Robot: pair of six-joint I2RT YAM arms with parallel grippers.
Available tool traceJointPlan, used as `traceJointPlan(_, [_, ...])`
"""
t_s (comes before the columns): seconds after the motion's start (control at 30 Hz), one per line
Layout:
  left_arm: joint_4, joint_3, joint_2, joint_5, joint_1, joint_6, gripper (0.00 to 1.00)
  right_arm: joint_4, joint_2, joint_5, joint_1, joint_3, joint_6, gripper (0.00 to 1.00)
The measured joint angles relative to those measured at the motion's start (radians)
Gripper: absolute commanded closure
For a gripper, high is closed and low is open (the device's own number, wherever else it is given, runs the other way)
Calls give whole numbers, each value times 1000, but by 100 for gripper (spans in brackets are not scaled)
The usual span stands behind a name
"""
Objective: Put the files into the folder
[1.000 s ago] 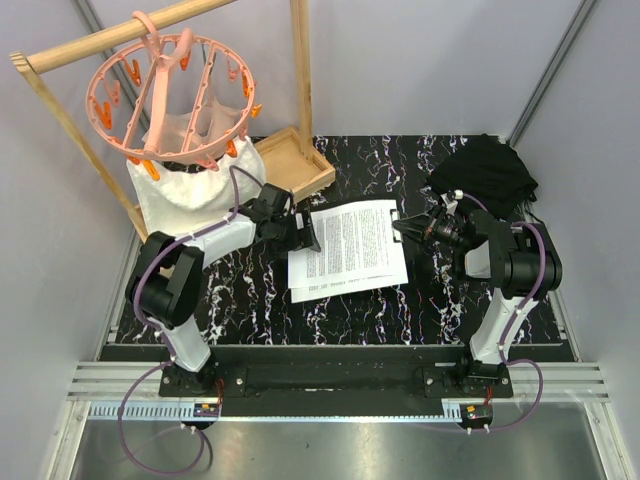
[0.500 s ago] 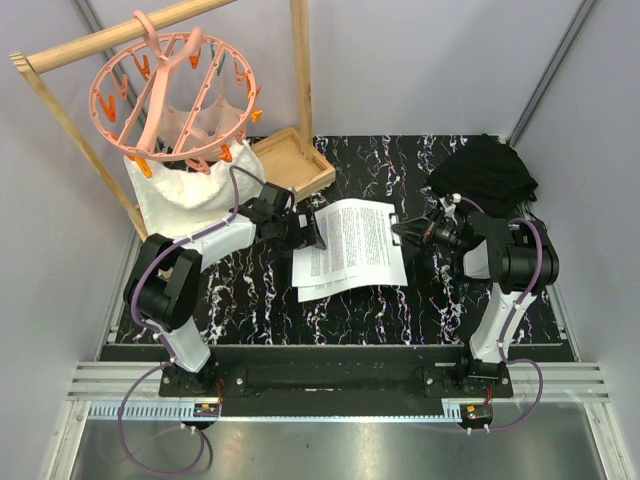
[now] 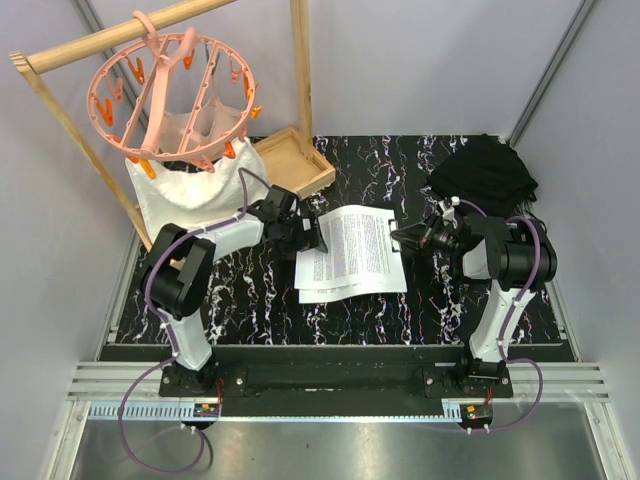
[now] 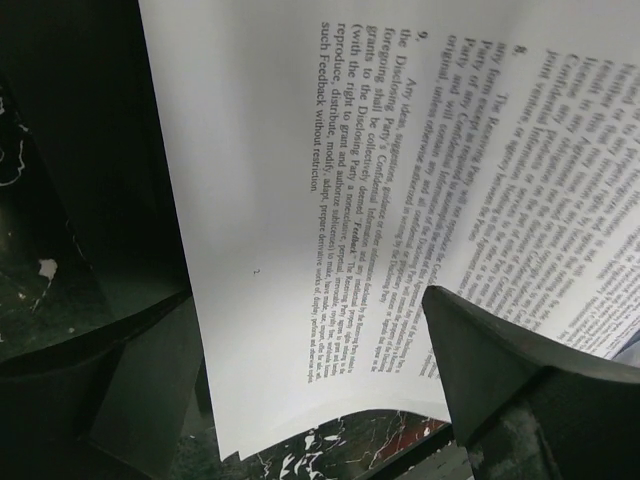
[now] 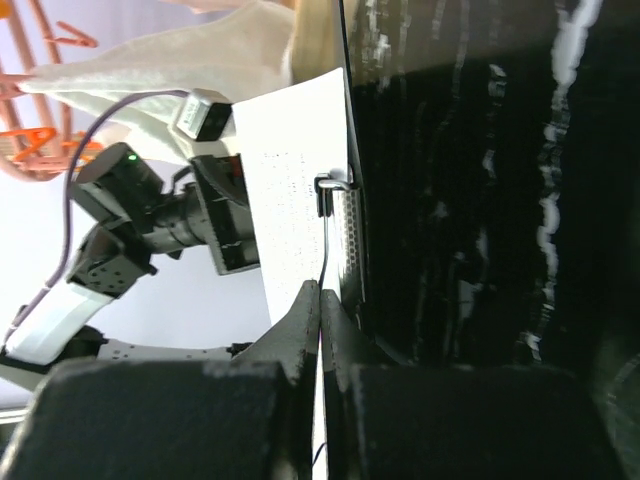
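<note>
The files (image 3: pixel 352 250) are a few white printed sheets lying fanned in the middle of the black marble table. The folder's black board is mostly hidden under them. Its silver clip (image 5: pixel 348 215) sits at the sheets' right edge. My left gripper (image 3: pixel 312 236) is open at the sheets' left edge. In the left wrist view the files (image 4: pixel 300 150) lie between its spread fingers (image 4: pixel 520 390). My right gripper (image 3: pixel 398 235) is at the right edge. In the right wrist view it (image 5: pixel 321 288) is shut on the thin wire lever of the clip.
A wooden tray (image 3: pixel 295 160) stands at the back left. A wooden rack carries a pink peg hanger (image 3: pixel 170 90) over a white cloth (image 3: pixel 190 195). A black fabric bundle (image 3: pixel 485 175) lies at the back right.
My left gripper has moved only slightly right, and the sheets' left edge has shifted slightly with it. The right gripper stays shut at the clip. The pink hanger swings.
</note>
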State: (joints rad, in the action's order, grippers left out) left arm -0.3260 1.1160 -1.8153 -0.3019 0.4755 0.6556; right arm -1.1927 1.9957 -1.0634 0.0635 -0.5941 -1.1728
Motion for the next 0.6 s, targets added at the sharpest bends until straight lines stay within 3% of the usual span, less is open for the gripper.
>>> traceJointPlan(0.23, [23,23,-28,0,5,0,6,158,-1,43,0,0,142,100])
traceJointPlan(0.4, [41,30,-38,0,10,0,6,377,-35,88,-1,-8,271,100])
traceJointPlan(0.6, [55,30,-41,0,16,0,5,687,-140,156,-11,-76,445,84])
